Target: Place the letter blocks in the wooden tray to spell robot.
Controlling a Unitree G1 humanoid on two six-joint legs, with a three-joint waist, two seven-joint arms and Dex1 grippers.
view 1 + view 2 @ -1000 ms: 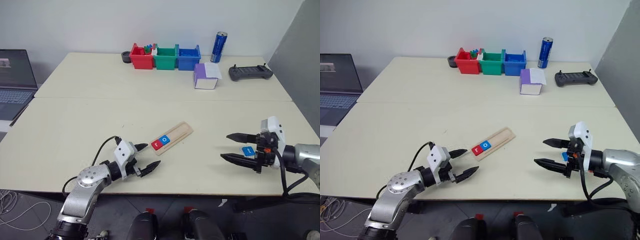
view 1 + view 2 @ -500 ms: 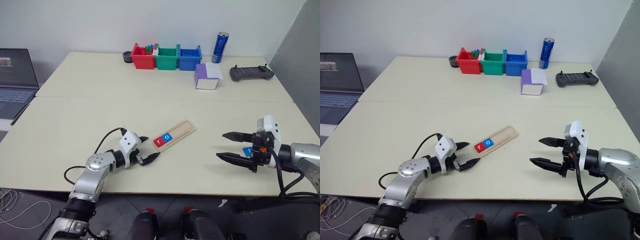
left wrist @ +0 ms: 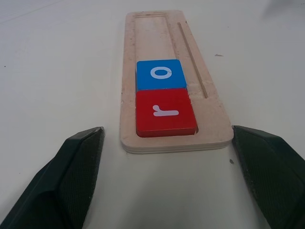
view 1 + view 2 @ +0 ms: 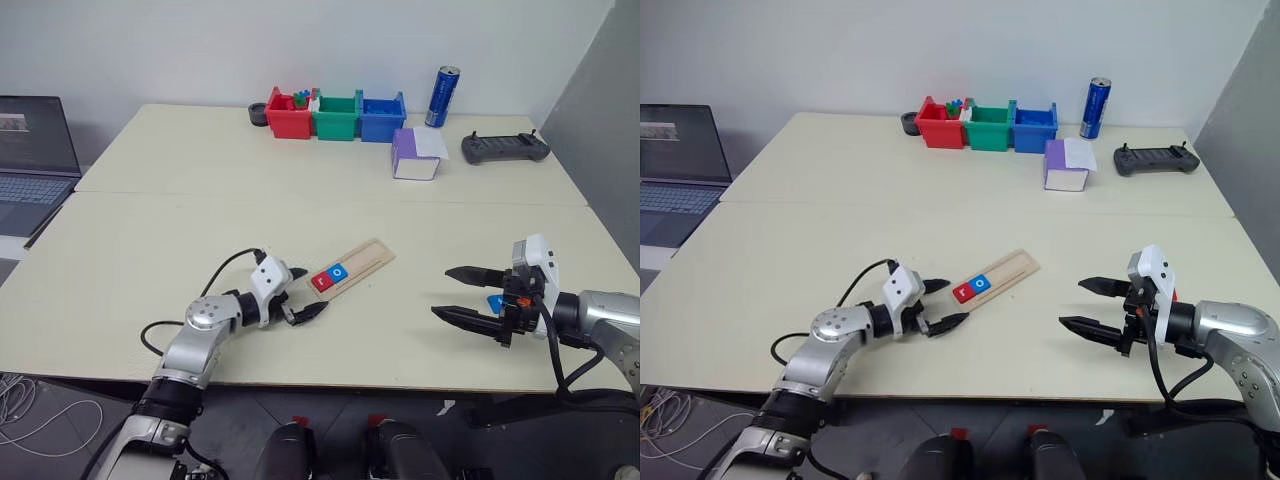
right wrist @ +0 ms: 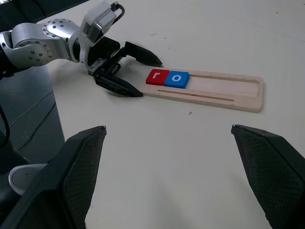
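Note:
The wooden tray (image 4: 362, 262) lies slanted in the middle of the table. At its near end sit two letter blocks, a red "r" (image 3: 166, 112) and beside it a blue "o" (image 3: 160, 74); the rest of the groove (image 3: 153, 33) is bare. My left gripper (image 4: 308, 291) is open, its fingertips either side of the tray's near end, just short of touching it. Off to the right, my right gripper (image 4: 441, 291) is open above the table and holds nothing. A blue block (image 4: 496, 301) shows between the bases of its fingers; its letter is hidden.
Red (image 4: 285, 113), green (image 4: 335, 115) and blue (image 4: 378, 115) bins stand at the table's far edge, with a blue can (image 4: 440, 95), a purple-and-white box (image 4: 415, 153) and a black controller (image 4: 505, 147) to their right. A laptop (image 4: 35, 160) sits far left.
My left gripper has moved forward up to the tray's near end, still open. The right gripper has stayed where it was.

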